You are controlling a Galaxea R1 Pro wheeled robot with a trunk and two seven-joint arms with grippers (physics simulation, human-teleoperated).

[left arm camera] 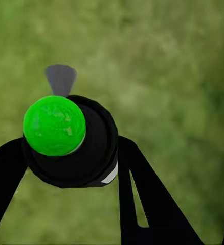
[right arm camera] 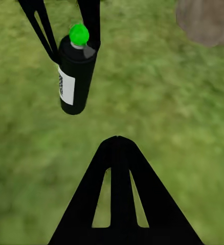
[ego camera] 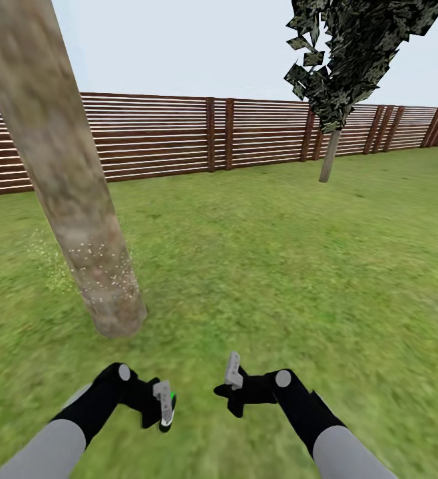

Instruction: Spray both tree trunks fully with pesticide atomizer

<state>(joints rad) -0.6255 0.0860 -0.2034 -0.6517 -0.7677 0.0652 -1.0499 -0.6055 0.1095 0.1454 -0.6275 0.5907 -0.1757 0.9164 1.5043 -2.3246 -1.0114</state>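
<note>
Green-capped black atomizer (right arm camera: 75, 76) in left pincer (ego camera: 164, 407)

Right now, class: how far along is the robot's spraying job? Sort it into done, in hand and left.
Done: the atomizer is off the grass, held in the left claw. In hand: pale specks dot the lower part of the leaning trunk, while its upper part looks bare, so coverage seems partial. Left: the far tree by the fence shows no specks at this distance. The right claw holds nothing.

left gripper (right arm camera: 68, 35) clamping atomizer (right arm camera: 75, 76), grass (right arm camera: 158, 102), trunk base (right arm camera: 206, 20)
</note>
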